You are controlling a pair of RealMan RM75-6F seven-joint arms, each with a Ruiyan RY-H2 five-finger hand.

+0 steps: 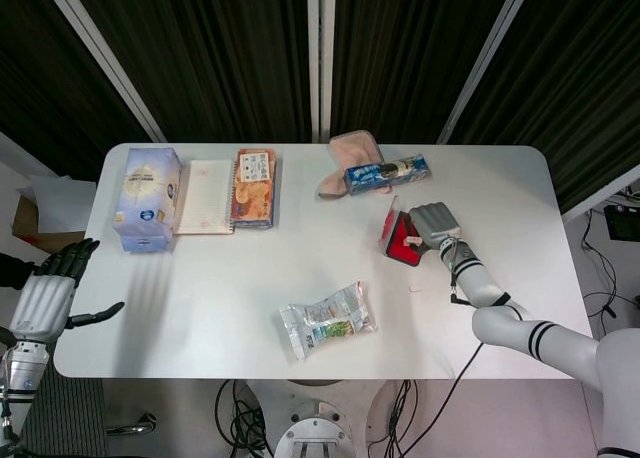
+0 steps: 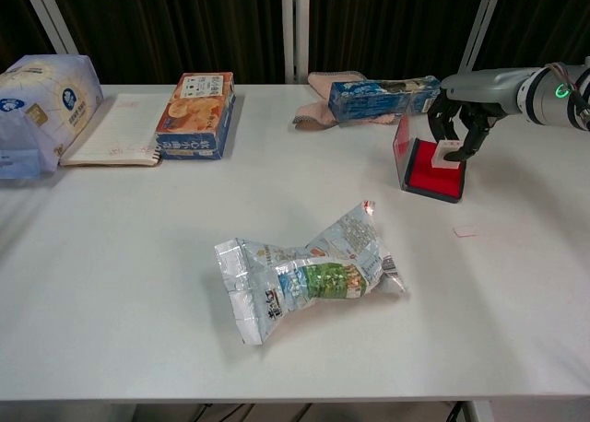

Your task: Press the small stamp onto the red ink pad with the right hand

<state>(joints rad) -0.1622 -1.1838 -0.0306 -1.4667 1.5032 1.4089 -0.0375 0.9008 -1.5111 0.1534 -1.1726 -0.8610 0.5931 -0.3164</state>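
The red ink pad (image 2: pixel 431 173) (image 1: pixel 402 245) lies open on the right part of the white table, its red lid standing up on the left side. My right hand (image 2: pixel 463 118) (image 1: pixel 432 224) pinches the small white stamp (image 2: pixel 449 152) between its fingertips and holds it down on the pad's far right part. Whether the stamp's face touches the ink is hard to tell. My left hand (image 1: pixel 45 296) hangs off the table's left edge with its fingers spread, holding nothing.
A crumpled snack bag (image 2: pixel 309 272) lies mid-table. A blue packet (image 2: pixel 383 98) on a pink cloth (image 2: pixel 323 95) sits behind the pad. A biscuit box (image 2: pixel 195 111), notebook (image 2: pixel 115 127) and tissue pack (image 2: pixel 41 104) line the back left. A small red ink mark lies near the pad.
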